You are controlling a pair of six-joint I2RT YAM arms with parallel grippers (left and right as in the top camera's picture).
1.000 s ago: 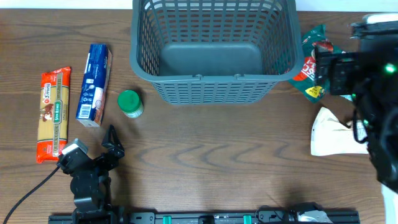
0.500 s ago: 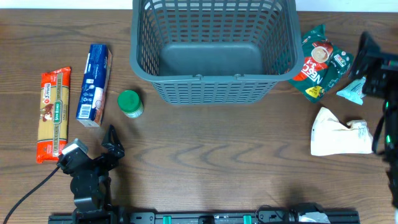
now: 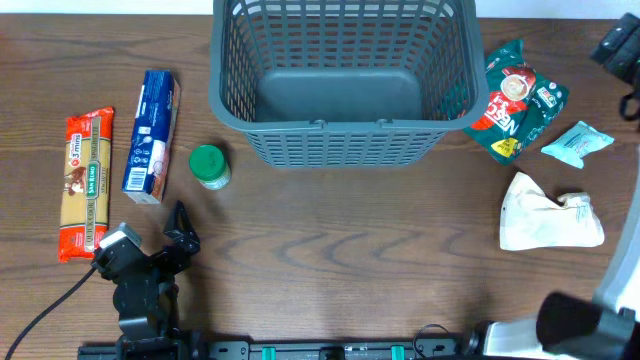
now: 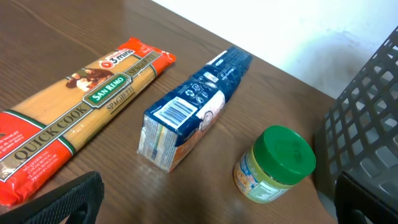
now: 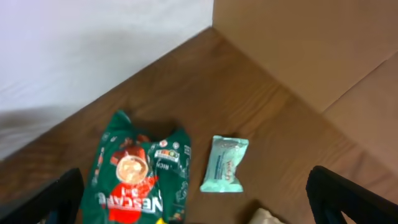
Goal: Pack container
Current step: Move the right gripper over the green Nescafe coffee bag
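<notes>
Wooden table (image 3: 340, 250), grey container (image 3: 340, 148) at back, spaghetti (image 3: 86, 180), blue packet (image 3: 152, 135), jar (image 3: 209, 166) left

The dark wood-grain counter (image 3: 350, 250) carries everything. Straight ahead of the left pincer (image 3: 181, 228) lies a blue packet (image 4: 194, 106), flat and lengthwise. A red-and-yellow spaghetti packet (image 4: 74, 112) lies ahead to that pincer's left, alongside the blue packet but apart from it. A green-lidded jar (image 4: 277, 165) stands upright ahead to its right. Further right sits the grey slotted container (image 3: 345, 150). Ahead of the right pincer (image 5: 194, 199) lies a green Nescafé bag (image 5: 140, 177). A small teal packet (image 5: 225, 163) is just to its right, not touching. A crumpled white bag (image 3: 548, 212) lies nearer that pincer's base.
</notes>
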